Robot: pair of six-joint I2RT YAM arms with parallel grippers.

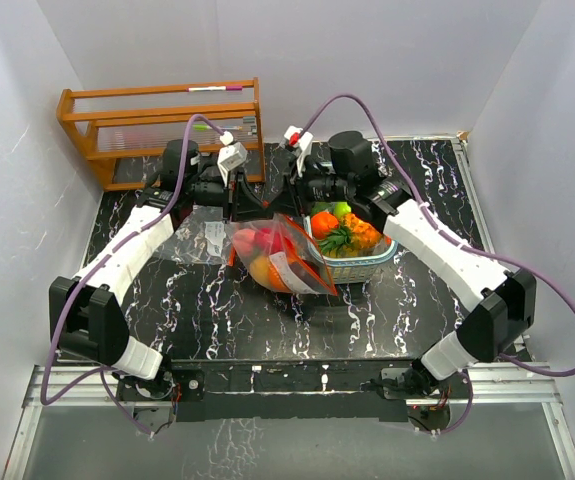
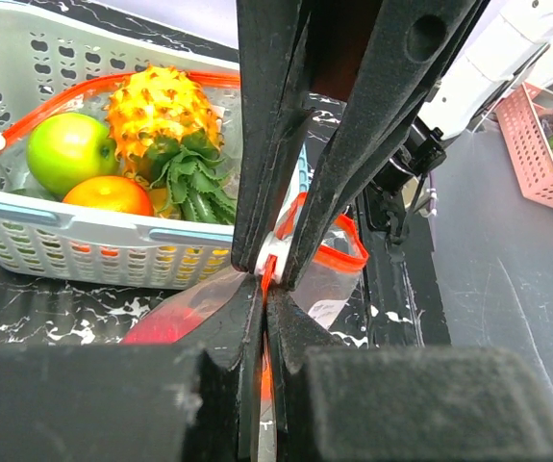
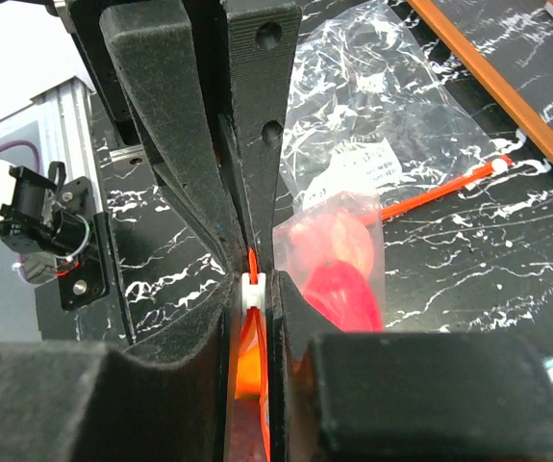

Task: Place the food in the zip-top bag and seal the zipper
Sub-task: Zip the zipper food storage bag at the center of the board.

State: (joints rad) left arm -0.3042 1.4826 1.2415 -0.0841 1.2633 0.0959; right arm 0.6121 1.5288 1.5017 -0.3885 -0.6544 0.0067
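Several fruits [image 1: 257, 250] are already in the bag [image 1: 292, 262] at mid-table: red near the top, yellow-orange lower. The exact count can't be read through the plastic. Three more lie in the basket [image 1: 367, 268], which sits against the bag on the right arm's side: orange [image 2: 108, 195], green one [image 2: 68, 150], and pineapple [image 2: 161, 114] with its leaves toward the bag.

The bag is held up by its orange zipper [image 2: 348, 252]. On that strip the left gripper [image 2: 263, 289] is clamped tight, fingers together with only the strip between them. Facing it, the right gripper [image 3: 253, 306] is pinched closed on the same strip, with the white slider [image 2: 274, 252] at its tips. The two meet nose to nose above the bag, fingertips nearly touching. I can't tell whether the zipper is sealed along its length.

A spare bag [image 1: 202, 240] lies flat and empty on the black marble table [image 1: 207, 310], on the left arm's side. A wooden rack [image 1: 162, 125] stands at the far left corner. A pink basket [image 2: 545, 144] holding small items shows at the edge of the left wrist view, off the marble.
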